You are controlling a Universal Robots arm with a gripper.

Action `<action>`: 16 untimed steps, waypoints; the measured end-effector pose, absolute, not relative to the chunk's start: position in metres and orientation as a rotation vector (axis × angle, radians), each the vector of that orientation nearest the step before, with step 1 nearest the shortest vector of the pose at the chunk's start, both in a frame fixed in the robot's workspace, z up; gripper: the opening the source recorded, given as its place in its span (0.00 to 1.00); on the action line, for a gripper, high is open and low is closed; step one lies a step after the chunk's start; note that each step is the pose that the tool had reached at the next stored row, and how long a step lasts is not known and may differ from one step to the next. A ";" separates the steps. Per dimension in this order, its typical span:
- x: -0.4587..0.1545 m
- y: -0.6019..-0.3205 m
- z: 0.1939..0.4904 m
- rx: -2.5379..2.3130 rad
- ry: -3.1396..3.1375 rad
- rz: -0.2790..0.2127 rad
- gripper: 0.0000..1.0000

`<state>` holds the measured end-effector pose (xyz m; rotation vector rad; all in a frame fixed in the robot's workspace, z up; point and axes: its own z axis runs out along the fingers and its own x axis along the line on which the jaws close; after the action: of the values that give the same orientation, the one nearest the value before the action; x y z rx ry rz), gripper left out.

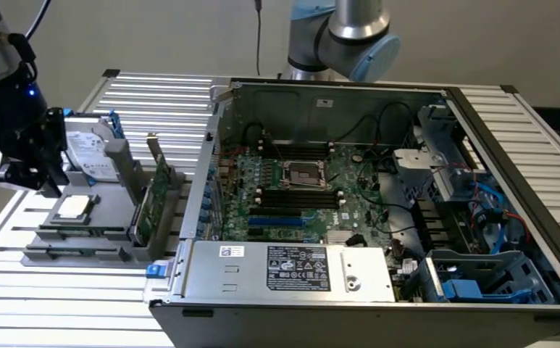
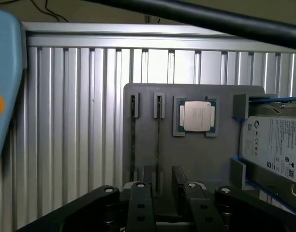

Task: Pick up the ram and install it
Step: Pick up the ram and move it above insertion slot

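I am hovering my gripper [image 2: 166, 189], fingers partly open and empty, over the gray tray [image 2: 201, 159] to straddle the edge-on ram [image 2: 159, 140].

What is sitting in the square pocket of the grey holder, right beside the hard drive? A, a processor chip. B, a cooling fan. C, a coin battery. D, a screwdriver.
A: a square processor chip with a metal lid lies flat in the pocket of the grey holder, next to the hard drive.
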<state>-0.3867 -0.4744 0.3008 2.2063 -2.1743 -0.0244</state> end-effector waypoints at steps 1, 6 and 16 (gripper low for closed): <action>-0.387 -0.477 0.299 2.206 -2.174 -0.024 0.31; -0.387 -0.489 0.290 2.208 -2.172 -0.025 0.31; -0.388 -0.502 0.272 2.220 -2.160 -0.025 0.31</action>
<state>-0.3882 -0.5017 0.2716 2.2201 -2.1599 -0.0251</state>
